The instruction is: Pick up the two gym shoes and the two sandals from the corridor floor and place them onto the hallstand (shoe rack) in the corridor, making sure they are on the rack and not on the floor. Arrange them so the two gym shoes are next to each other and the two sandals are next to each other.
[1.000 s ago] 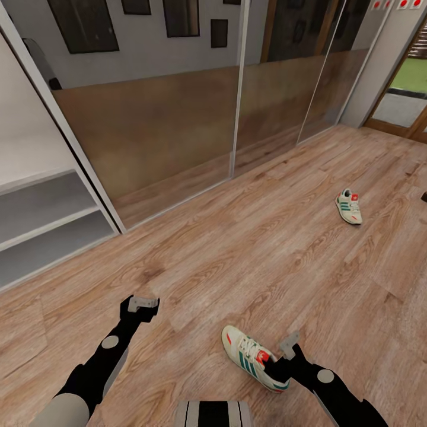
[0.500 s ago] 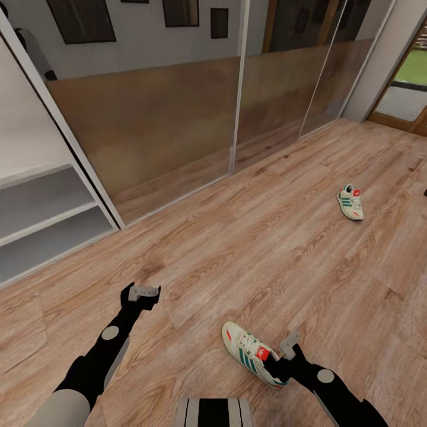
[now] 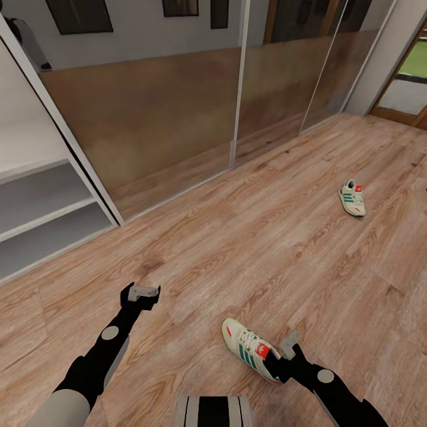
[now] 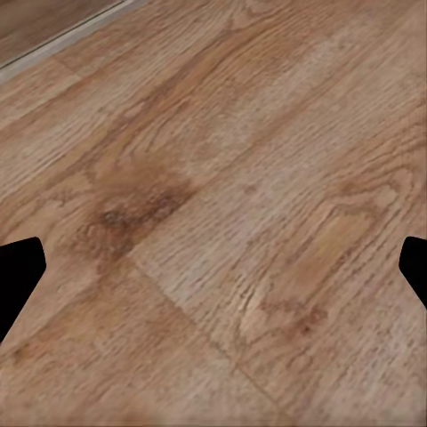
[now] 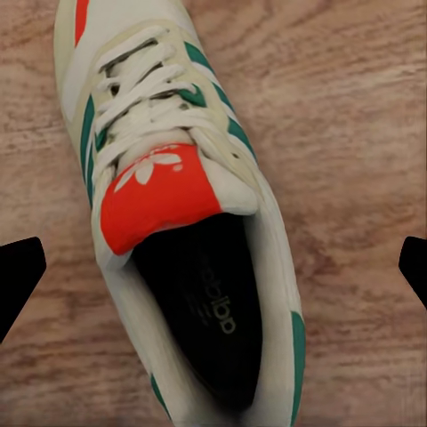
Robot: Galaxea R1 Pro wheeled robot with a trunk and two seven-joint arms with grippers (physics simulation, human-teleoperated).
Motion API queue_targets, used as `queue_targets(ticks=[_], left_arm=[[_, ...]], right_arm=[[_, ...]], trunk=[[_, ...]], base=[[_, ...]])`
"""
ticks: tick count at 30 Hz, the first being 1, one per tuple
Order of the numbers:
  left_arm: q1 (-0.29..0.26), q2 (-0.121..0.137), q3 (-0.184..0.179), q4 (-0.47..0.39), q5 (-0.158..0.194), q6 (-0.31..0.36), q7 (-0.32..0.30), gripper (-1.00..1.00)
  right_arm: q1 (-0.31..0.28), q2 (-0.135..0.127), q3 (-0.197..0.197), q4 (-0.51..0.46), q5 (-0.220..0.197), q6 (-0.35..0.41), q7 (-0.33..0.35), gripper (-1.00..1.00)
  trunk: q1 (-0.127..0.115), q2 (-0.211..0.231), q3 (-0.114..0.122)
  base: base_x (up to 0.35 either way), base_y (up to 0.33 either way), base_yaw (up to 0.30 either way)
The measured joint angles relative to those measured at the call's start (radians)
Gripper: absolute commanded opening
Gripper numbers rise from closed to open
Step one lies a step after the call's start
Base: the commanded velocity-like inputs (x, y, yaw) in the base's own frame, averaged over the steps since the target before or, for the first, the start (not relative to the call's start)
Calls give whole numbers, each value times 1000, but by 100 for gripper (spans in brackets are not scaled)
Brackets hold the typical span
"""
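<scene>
1. Gym shoes, head view: near shoe (image 3: 252, 350) lies on the corridor floor (image 3: 249, 249) right in front of the base, heel under the right tool (image 3: 284, 350); whether the tool is touching it I can't tell. Second shoe (image 3: 351, 197) is well apart, toward the far right of the floor. Left tool (image 3: 142, 292) hangs over bare planks, arm stretched forward. Grey open shelves (image 3: 41, 219) sit at the left.
2. Left wrist: fingers (image 4: 20, 267) spread wide, nothing between them, only floor (image 4: 213, 213) below.
3. Right wrist: fingers (image 5: 20, 276) wide apart, straddling the shoe (image 5: 178, 222) at its opening. Judgement: first pick is not yet in hand; next move is to drop and close on the heel collar.
</scene>
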Motion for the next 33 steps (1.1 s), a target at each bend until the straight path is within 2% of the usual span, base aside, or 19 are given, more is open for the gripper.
queue_targets(ticks=[8, 14, 25, 33], left_arm=[[1, 0, 0, -1, 0, 0, -1, 100], [1, 1, 1, -1, 0, 1, -3, 100], [2, 2, 0, -3, 0, 0, -2, 100], [1, 2, -1, -3, 0, 0, -1, 100]], right_arm=[[0, -3, 1, 1, 0, 0, 0, 100], [0, -4, 1, 1, 1, 0, 0, 100], [0, -5, -1, 0, 0, 0, 0, 100], [0, -6, -2, 0, 0, 0, 0, 100]], trunk=[[0, 0, -3], [3, -1, -32], [3, -1, -39], [6, -3, -72]], base=[[0, 0, 0], [0, 0, 0], [0, 0, 0], [0, 0, -57]])
